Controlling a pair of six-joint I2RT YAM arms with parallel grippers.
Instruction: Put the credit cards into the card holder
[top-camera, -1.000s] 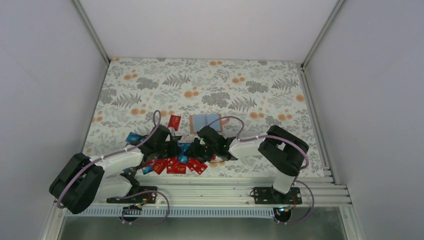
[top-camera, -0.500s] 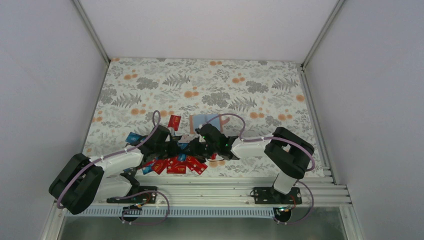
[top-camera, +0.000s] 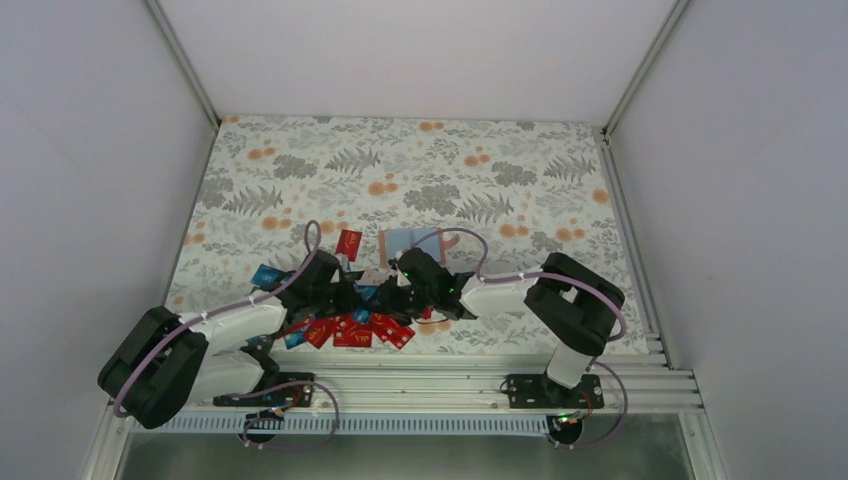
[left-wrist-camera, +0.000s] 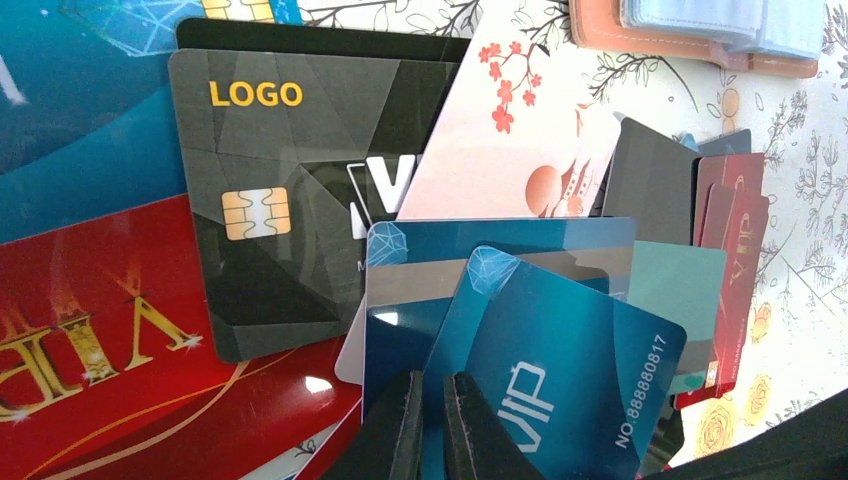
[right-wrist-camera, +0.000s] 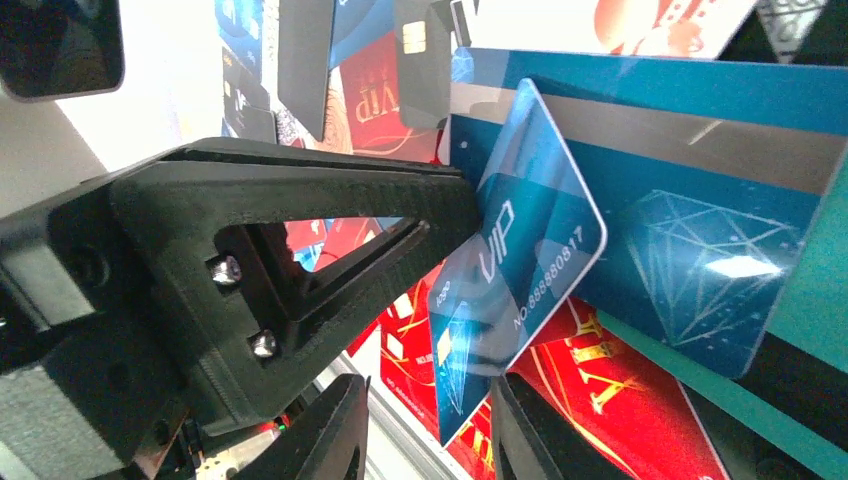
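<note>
— Where is the card holder (top-camera: 410, 243)?
— Lying open on the floral table (top-camera: 450, 160), just beyond the heap of credit cards (top-camera: 350, 328) where your two arms meet.
— And your left gripper (left-wrist-camera: 430, 385)?
— Its fingers are pinched together on the edge of a blue VIP card (left-wrist-camera: 560, 365), tilted up off the heap.
— Your right gripper (right-wrist-camera: 425, 400)?
— Fingers (right-wrist-camera: 335, 430) apart, one on either side of that card's lower corner. You can't tell whether they touch it.
</note>
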